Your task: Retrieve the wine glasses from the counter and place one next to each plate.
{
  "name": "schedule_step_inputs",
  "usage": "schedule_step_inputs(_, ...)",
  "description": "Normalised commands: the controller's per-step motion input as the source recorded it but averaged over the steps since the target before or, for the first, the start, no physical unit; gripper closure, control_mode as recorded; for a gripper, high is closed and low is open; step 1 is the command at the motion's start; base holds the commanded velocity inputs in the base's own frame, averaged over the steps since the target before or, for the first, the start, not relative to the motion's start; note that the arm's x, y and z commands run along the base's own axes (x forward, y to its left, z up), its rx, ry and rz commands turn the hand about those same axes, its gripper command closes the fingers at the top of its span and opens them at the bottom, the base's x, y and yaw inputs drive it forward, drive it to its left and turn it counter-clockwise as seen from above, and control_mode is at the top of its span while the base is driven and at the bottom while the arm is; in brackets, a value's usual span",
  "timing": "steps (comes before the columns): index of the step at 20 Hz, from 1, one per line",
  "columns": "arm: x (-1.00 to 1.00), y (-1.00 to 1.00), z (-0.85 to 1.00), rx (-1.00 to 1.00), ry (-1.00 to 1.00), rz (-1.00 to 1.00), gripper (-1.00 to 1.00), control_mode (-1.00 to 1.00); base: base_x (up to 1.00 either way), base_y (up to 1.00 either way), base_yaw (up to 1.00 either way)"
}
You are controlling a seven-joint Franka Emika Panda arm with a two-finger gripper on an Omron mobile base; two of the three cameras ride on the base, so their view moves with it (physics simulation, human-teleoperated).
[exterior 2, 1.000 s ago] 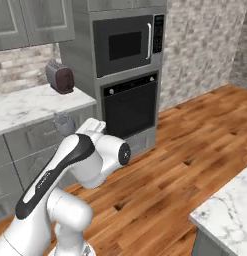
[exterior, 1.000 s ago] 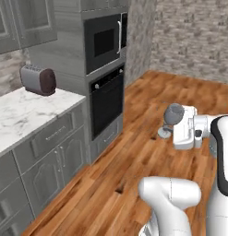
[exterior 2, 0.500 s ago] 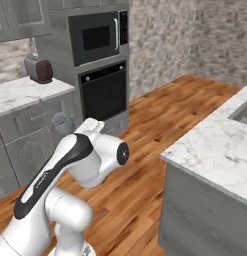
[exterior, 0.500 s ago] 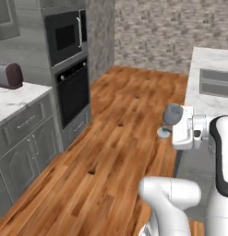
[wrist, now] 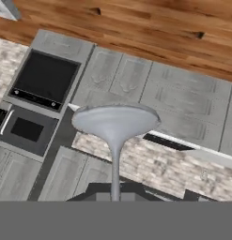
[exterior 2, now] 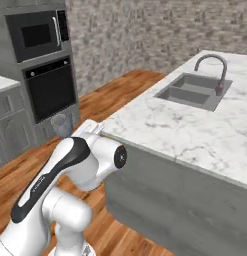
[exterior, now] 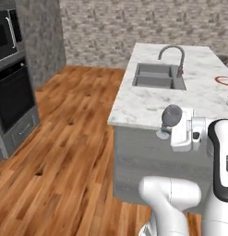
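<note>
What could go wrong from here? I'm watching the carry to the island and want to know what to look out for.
1. The wine glass is held only by its thin stem in the shut gripper, roughly upright, so it might slip or swing as the base drives.
2. The glass sits close to the island edge in the left base view; a tight turn could knock it against the marble.
3. The faucet stands up beside the sink, an obstacle for a low reach across.
</note>
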Motion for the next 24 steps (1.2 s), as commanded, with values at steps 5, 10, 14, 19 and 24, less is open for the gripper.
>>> schedule_step_inputs(5,0.00,0.00,0.00,0.00,0.00,0.00,1.00,1.00,-0.65,-1.00,-0.30)
schedule_step_inputs(10,0.00,0.00,0.00,0.00,0.00,0.00,1.00,1.00,-0.59,-1.00,-0.26)
schedule_step_inputs(14,0.00,0.00,0.00,0.00,0.00,0.00,1.00,1.00,-0.05,-1.00,-0.15)
schedule_step_inputs(19,0.00,0.00,0.00,0.00,0.00,0.00,1.00,1.00,-0.02,-1.00,-0.01)
schedule_step_inputs(24,0.00,0.00,0.00,0.00,0.00,0.00,1.00,1.00,0.28,-1.00,0.01)
